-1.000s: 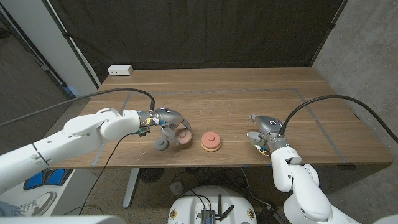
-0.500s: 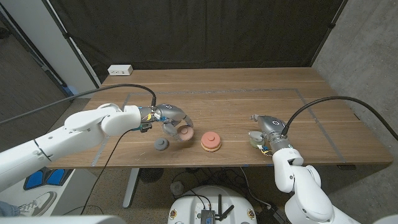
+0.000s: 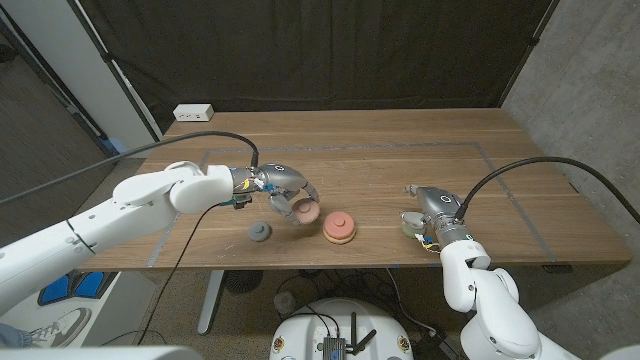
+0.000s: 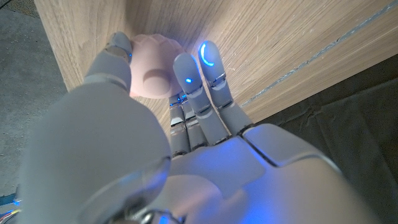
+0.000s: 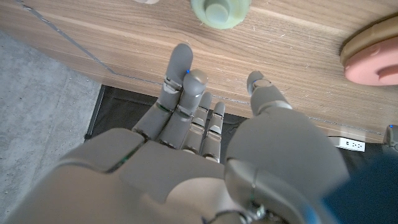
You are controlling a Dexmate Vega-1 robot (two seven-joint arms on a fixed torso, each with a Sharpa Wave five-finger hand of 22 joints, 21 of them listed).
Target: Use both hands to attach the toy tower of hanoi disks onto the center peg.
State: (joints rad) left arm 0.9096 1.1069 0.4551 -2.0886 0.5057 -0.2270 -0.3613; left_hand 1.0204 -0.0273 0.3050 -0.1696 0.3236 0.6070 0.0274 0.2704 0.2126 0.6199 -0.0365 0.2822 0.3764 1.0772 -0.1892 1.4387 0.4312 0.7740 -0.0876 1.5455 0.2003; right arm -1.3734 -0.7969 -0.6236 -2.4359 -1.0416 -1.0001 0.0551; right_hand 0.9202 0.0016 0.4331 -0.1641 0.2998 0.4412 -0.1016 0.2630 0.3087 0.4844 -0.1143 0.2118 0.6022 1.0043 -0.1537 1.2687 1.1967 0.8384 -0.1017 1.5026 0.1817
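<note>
- The pink disk (image 3: 305, 214) sits in the lower middle of the head view, held off the table in the left hand (image 3: 283, 189); it is tilted, its flat face turned toward the camera and to the right rather than level.
- In the left wrist view the same pink disk (image 4: 155, 73) shows a raised hub on its face and a scalloped rim, with the thumb on one side and the fingertips (image 4: 208, 56) on the other, so the hand pinches it.
- The peg base (image 3: 338, 228) lies just right of the held disk, near the table's front edge; it is a tan bottom with a pink disk on it and a short peg standing upright at its middle.
- A grey disk (image 3: 260, 232) lies flat on the table (image 3: 380, 160), left of the base and below the left hand, with its hub pointing up.
- A pale green disk (image 3: 409, 224) lies flat at the right, just beside the right hand (image 3: 425, 205); in the right wrist view this green disk (image 5: 220, 10) is apart from the fingers (image 5: 182, 62).
- The left arm reaches in from the lower left, forearm nearly level across the frame, hand curled downward at its end.
- The right arm rises from the lower right corner; its hand holds nothing, fingers loosely bent and apart.
- Bare wood stretches behind the base across the upper half of the table; the front edge runs close below the base and the grey disk.
</note>
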